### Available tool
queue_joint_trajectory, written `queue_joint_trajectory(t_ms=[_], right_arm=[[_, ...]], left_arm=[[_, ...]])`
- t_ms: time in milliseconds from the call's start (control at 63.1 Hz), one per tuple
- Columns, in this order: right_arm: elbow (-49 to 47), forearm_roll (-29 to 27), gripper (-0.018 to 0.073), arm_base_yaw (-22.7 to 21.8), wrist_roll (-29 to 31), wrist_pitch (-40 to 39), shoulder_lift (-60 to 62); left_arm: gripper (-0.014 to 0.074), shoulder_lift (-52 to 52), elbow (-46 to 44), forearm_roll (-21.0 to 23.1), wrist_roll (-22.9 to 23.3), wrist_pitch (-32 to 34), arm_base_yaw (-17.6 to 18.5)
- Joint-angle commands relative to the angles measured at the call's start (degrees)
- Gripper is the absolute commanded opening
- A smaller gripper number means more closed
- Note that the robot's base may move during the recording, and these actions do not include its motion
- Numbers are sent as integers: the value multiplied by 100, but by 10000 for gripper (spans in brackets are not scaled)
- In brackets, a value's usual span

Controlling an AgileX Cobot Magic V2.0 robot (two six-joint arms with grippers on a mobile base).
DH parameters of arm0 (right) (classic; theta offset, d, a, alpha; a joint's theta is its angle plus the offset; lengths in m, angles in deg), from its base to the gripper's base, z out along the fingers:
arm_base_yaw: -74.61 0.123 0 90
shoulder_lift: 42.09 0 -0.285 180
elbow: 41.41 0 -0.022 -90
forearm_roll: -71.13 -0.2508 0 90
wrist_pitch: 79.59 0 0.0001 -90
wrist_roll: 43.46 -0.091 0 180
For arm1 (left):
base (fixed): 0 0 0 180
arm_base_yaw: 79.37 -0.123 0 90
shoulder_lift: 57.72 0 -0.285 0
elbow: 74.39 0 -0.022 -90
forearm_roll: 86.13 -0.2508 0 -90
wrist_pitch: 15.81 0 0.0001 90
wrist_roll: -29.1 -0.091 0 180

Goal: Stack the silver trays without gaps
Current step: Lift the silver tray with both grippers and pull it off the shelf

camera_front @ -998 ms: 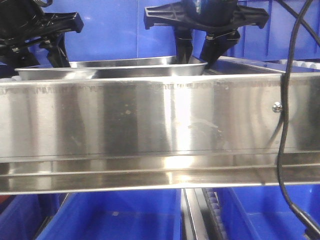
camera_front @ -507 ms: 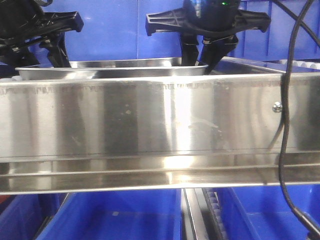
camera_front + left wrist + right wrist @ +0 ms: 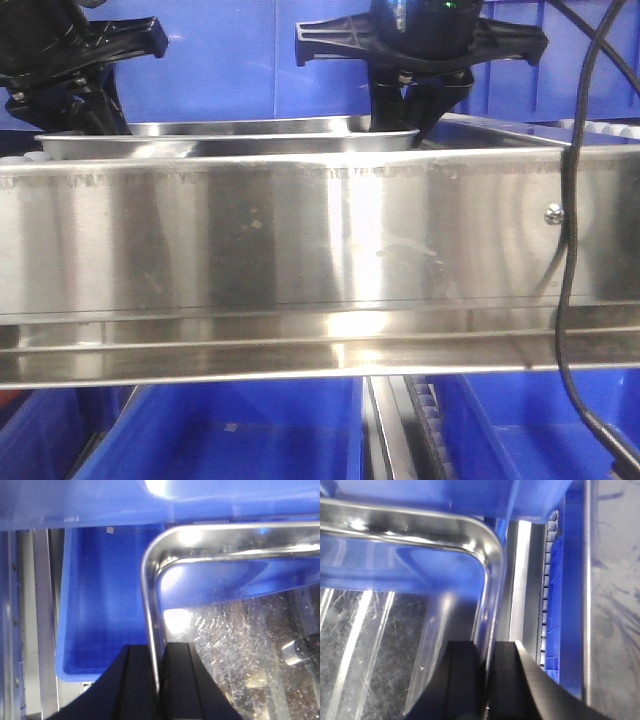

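Grips one silver tray (image 3: 225, 143) by both short ends, just behind the top edge of the long brushed-steel panel (image 3: 300, 240). Pinches the tray's left rim with the left gripper (image 3: 157, 652), black fingers (image 3: 135, 685) drawn together on the thin flared lip, one inside the pan and one outside, a little way along from the rounded far-left corner. Does the same at the opposite end with the right gripper (image 3: 486, 655), clamped on the right rim short of the rounded far-right corner, nothing but the steel edge between the pads.

Seen from the front: tray held close to level, near long rim just above the panel's top edge, far long rim showing a little higher behind it, both arms coming down onto it from above. Hidden by the panel: the tray's underside and whatever bears it. Impossible to tell from any view whether a second tray sits beneath.

Seen from the wrists: scratched, shiny tray floor, with blue reflected in the walls. Off the tray's left end and lower down, a deep blue bin (image 3: 105, 605). Off its right end, a narrow steel rail (image 3: 522, 580) and a ridged blue strip (image 3: 550, 585).

Below the panel, two more blue bins (image 3: 230, 430) side by side. Near the panel's right end, a screw head (image 3: 553, 213) and a black cable (image 3: 565, 300) hanging down in front of the steel.
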Motion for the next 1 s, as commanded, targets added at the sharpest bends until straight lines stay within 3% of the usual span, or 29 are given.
queue_joint_trajectory(t_ms=[0, 317, 443, 713, 982], right_arm=[[-18, 74, -79, -19, 63, 95, 96], [-18, 199, -79, 18, 63, -132, 642], [-18, 550, -79, 195, -17, -230, 910], [-18, 1996, -79, 926, -1061, -253, 1399], [-18, 2133, -79, 1144, -1226, -292, 1913]], left_arm=[[-16, -48, 20, 9, -51, -222, 30], [-16, -805, 20, 20, -51, 136, 33], [-16, -1187, 20, 20, -51, 238, 33], [-16, -1957, 20, 20, -51, 314, 33], [-16, -2774, 20, 9, -51, 276, 43]])
